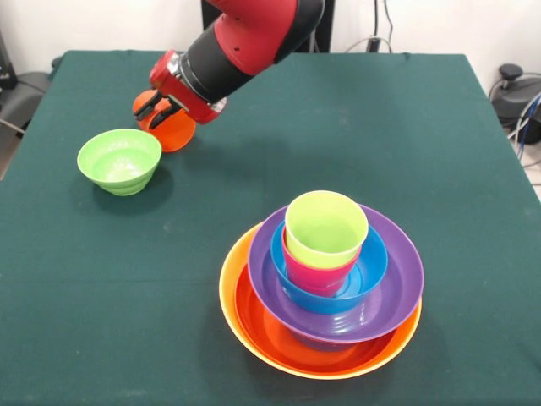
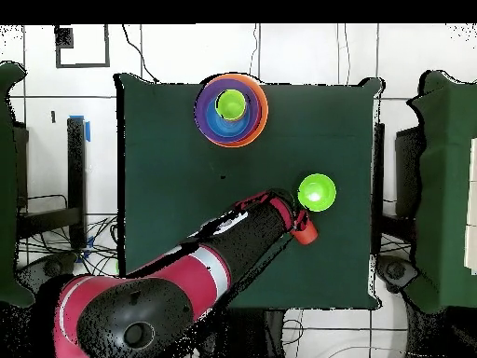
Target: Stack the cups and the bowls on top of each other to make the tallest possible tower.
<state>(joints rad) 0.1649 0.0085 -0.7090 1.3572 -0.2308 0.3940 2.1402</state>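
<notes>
While the tower (image 1: 325, 288) stands at lower right, the orange cup (image 1: 173, 128) at upper left is gripped by the gripper (image 1: 162, 108); lifting and carrying across are called for.

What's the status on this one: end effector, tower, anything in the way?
End effector at the orange cup, grip state unclear. Tower standing, lime green cup on top. Small green bowl loose beside the orange cup; nothing between it and the tower.
</notes>
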